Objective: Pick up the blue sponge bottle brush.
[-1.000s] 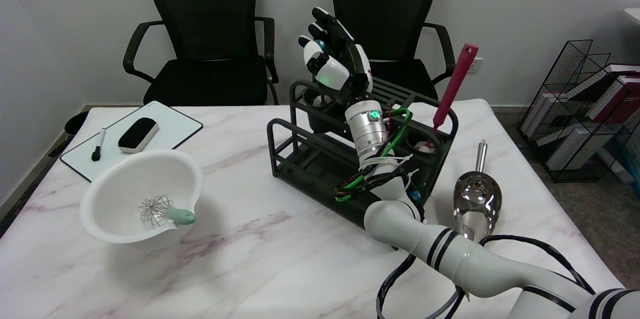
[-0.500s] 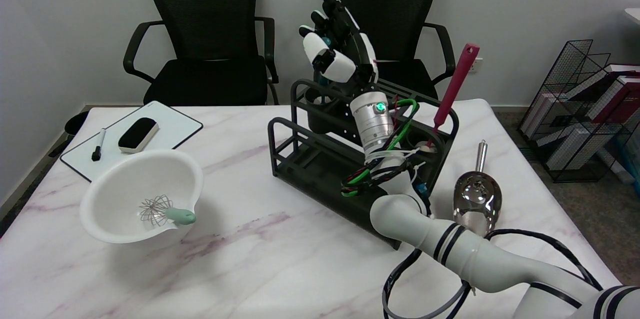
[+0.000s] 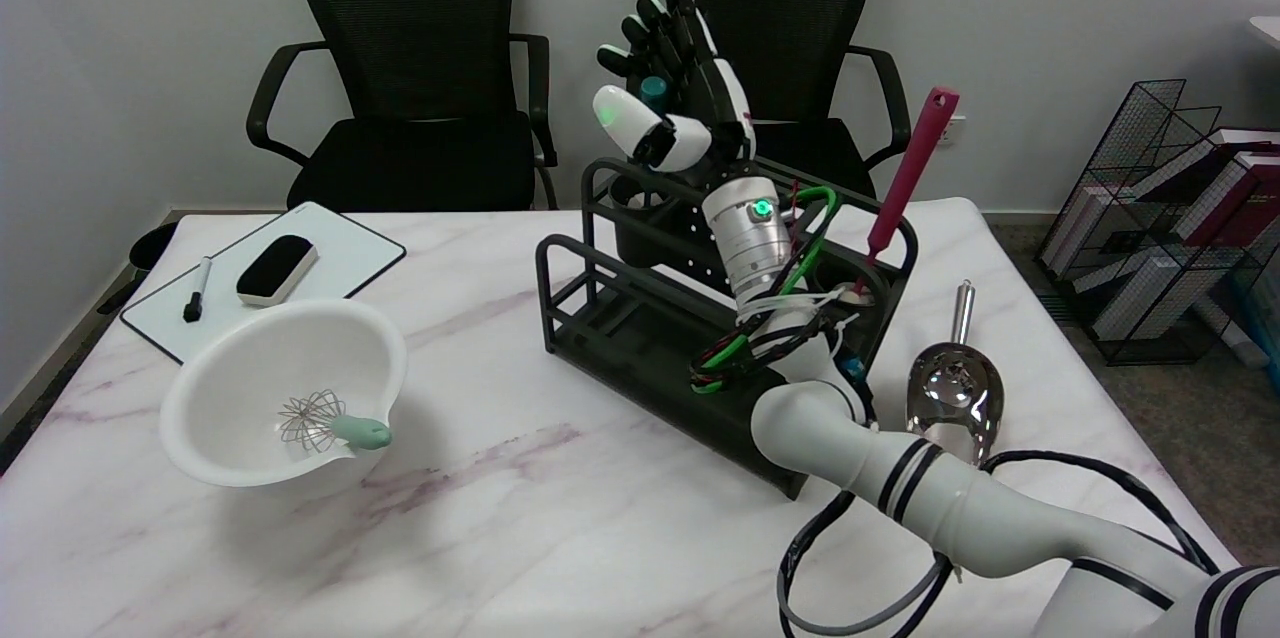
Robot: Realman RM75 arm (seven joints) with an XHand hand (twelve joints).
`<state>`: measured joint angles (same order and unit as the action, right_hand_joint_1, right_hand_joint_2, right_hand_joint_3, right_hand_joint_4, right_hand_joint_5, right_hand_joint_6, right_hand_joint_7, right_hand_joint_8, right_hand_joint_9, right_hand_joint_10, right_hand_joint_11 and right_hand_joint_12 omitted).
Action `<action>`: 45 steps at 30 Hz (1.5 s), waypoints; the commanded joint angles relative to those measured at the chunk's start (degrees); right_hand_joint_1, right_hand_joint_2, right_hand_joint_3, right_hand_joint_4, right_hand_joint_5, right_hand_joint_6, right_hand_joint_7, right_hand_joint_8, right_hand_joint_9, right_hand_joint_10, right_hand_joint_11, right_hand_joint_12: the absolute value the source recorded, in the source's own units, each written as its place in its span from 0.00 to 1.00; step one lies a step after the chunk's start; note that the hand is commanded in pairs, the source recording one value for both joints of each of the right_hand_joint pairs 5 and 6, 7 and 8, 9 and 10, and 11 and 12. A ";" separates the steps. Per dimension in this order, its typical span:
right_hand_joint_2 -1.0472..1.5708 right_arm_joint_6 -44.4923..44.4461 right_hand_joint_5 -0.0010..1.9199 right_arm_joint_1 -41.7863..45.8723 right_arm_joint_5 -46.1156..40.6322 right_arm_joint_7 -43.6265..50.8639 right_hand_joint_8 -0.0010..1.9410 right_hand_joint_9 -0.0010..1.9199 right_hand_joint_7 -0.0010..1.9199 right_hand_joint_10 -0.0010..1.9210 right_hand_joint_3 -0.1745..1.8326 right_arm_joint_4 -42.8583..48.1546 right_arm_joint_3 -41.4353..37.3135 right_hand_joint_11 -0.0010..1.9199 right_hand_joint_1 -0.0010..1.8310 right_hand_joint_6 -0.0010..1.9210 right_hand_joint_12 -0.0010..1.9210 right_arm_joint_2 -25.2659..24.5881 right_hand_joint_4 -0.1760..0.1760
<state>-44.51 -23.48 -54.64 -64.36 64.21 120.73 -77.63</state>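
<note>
Bowl [image 3: 240,368] – whisk [image 3: 325,423] inside

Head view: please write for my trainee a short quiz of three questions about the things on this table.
1. True or false: the whisk lies inside the white bowl.
2. Where does the pink-handled tool stand? A) in the black rack; B) in the bowl; C) on the whiteboard.
3. Fill in: the blue brush end shows among the fingers of the robot's ___ hand.

Key: 1 true; 2 A; 3 right.
</note>
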 commanded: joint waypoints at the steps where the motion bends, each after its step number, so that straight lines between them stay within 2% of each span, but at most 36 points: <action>1: 0.33 4.35 0.00 -0.97 4.16 1.76 0.08 0.13 0.08 0.13 0.73 0.19 -0.12 0.25 0.62 0.00 0.25 3.74 0.50; 5: 0.30 4.35 0.01 -1.29 4.70 1.84 0.08 0.14 0.08 0.14 0.70 -1.15 -0.35 0.25 0.63 0.01 0.25 4.21 0.50; 8: 0.33 4.90 0.14 -1.45 5.44 1.84 0.09 0.14 0.09 0.14 0.68 -1.09 -0.36 0.25 0.64 0.14 0.25 5.09 0.50; 9: 0.35 5.14 0.29 -1.53 5.44 1.84 0.10 0.14 0.10 0.14 0.66 -0.93 -0.20 0.25 0.64 0.29 0.25 5.41 0.50; 14: 0.34 5.86 0.44 -1.61 6.08 1.84 0.13 0.16 0.13 0.16 0.66 -1.33 -0.27 0.26 0.64 0.44 0.26 5.50 0.50; 16: 0.33 5.87 0.46 -1.61 6.08 1.84 0.15 0.16 0.15 0.16 0.68 -1.57 -0.35 0.26 0.65 0.46 0.26 5.50 0.50; 29: 0.32 7.14 0.44 -3.52 6.16 1.84 0.18 0.18 0.18 0.18 0.68 -3.88 -0.04 0.26 0.66 0.44 0.26 5.42 0.50; 33: 0.33 7.30 0.37 -3.93 6.16 1.84 0.18 0.19 0.18 0.19 0.66 -4.59 -0.04 0.27 0.66 0.37 0.27 5.34 0.50; 37: 0.34 7.86 0.33 -4.17 6.16 1.84 0.19 0.22 0.19 0.22 0.65 -5.00 -0.12 0.28 0.66 0.33 0.28 5.42 0.50; 43: 0.35 7.86 0.32 -4.41 6.16 1.84 0.29 0.32 0.29 0.32 0.65 -5.09 -0.19 0.32 0.67 0.32 0.32 5.34 0.50; 45: 0.37 7.86 0.32 -4.41 6.16 1.84 0.38 0.36 0.38 0.36 0.65 -5.08 -0.19 0.34 0.67 0.32 0.34 5.26 0.50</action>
<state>-37.57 -26.90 -48.69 -62.58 60.30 120.54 -72.41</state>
